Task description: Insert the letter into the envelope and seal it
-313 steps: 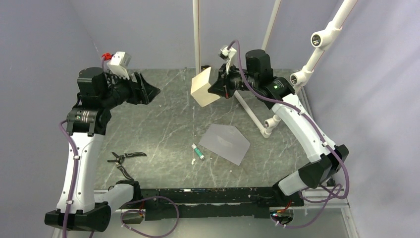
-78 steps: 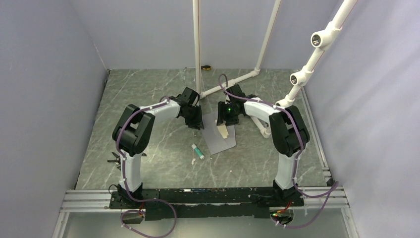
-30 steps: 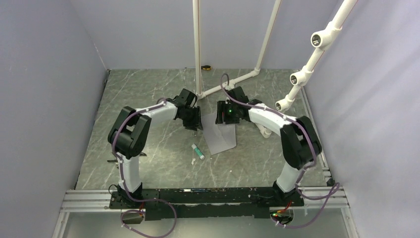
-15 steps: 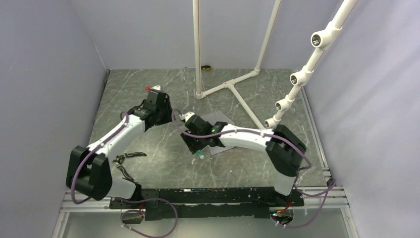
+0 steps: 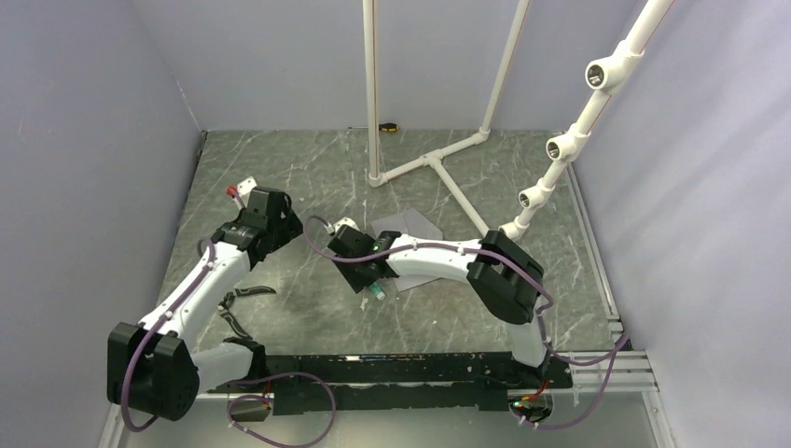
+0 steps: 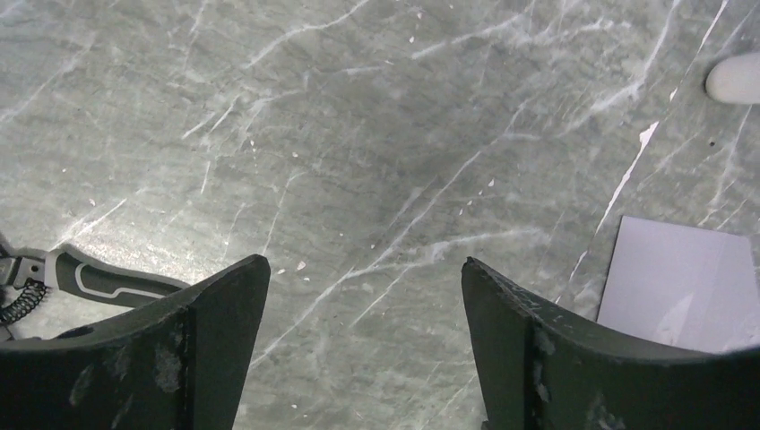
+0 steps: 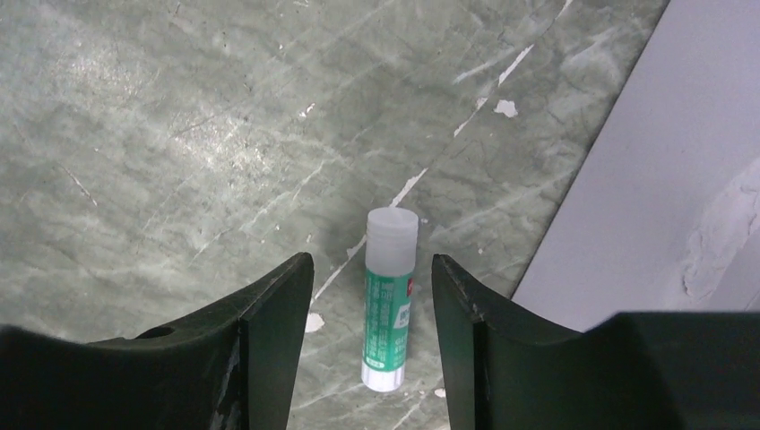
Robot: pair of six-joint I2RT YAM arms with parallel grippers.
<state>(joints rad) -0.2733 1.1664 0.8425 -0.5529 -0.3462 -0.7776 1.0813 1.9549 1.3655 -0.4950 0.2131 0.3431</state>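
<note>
The grey envelope (image 5: 408, 224) lies flat in the middle of the table, partly under my right arm. Its edge shows in the right wrist view (image 7: 663, 170) and a corner in the left wrist view (image 6: 681, 287). The letter is hidden. My right gripper (image 5: 366, 273) (image 7: 370, 257) hangs open just left of the envelope, its jaws straddling a green-and-white glue stick (image 7: 390, 300) (image 5: 375, 292) without touching it. My left gripper (image 5: 283, 231) (image 6: 363, 262) is open and empty over bare marble, well left of the envelope.
Black-handled pliers (image 5: 238, 297) (image 6: 99, 278) lie near the left arm's base. A white pipe frame (image 5: 429, 166) stands at the back, one foot (image 6: 735, 79) in the left wrist view. A small yellow-black tool (image 5: 387, 127) sits at the far edge.
Both grippers left the envelope's far end. The left arm pulled back to the left and opened wide. The right gripper swung left and settled over the glue stick.
</note>
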